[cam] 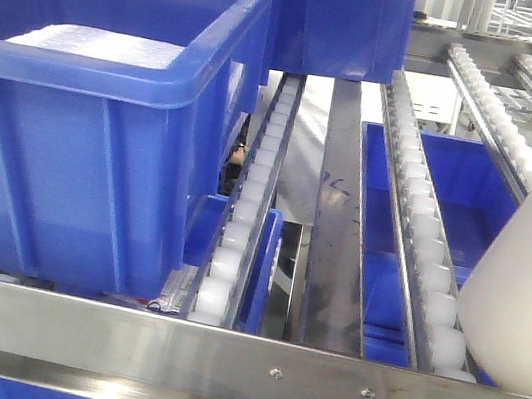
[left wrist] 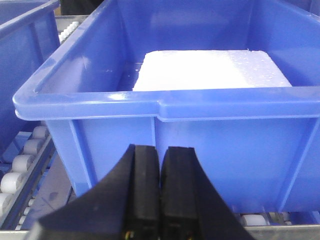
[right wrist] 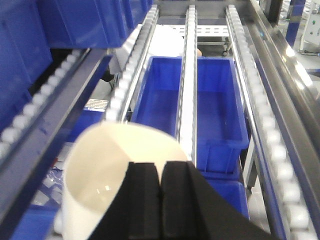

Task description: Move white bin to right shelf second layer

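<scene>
White bin [right wrist: 100,185]: glossy, rounded, cream plastic.

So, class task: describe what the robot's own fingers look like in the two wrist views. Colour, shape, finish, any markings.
Both pairs look alike. The left fingers are matte black, flat-faced blocks that widen into angled black shoulders toward the camera. The right fingers have the same black, squared shape and flared base. Small brassy specks show near the base of the left pair. No cables, labels or printed markings are visible.

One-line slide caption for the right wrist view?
Right tool pinching the white bin by its rim above the roller lanes, an empty blue crate on the tier below.
</scene>
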